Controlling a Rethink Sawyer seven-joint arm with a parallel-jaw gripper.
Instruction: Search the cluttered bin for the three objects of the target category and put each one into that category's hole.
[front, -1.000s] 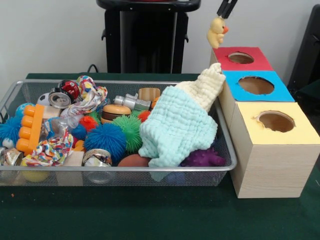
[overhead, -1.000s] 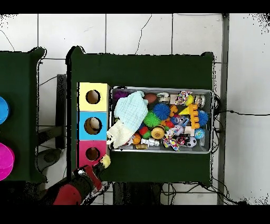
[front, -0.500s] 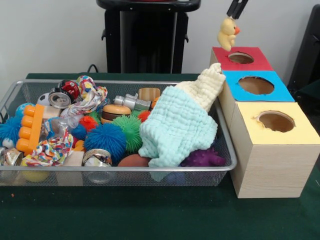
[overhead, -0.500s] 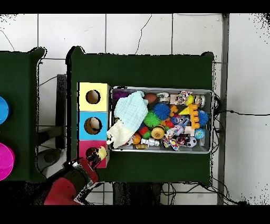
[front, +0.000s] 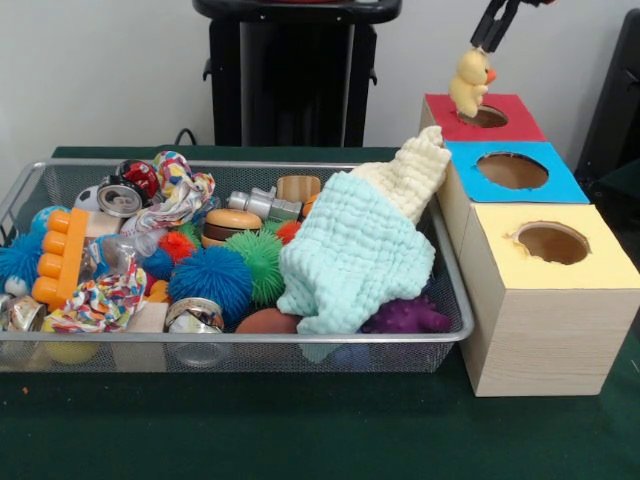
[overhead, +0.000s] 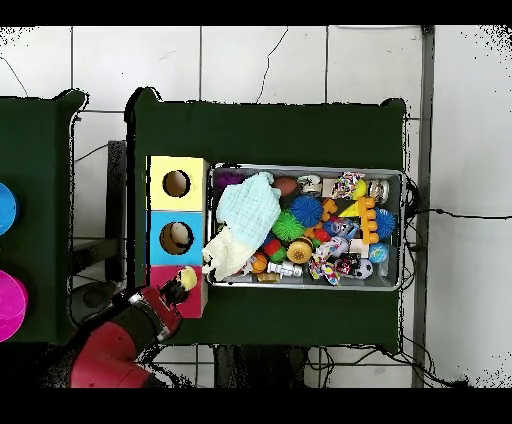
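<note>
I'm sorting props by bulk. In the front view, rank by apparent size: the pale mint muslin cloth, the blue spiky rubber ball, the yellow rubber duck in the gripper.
1. Pale mint muslin cloth, clearly largest.
2. Blue spiky rubber ball.
3. Yellow rubber duck, smallest as seen, though it hangs farther from the camera, so its true rank against the ball is unsure.

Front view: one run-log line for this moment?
gripper: shut on yellow rubber duck | duck: hanging over red box's hole | blue box hole: open | mesh bin: cluttered

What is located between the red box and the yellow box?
The blue box stands between the red box and the yellow box, touching both. Both the front and overhead views show this.
</note>
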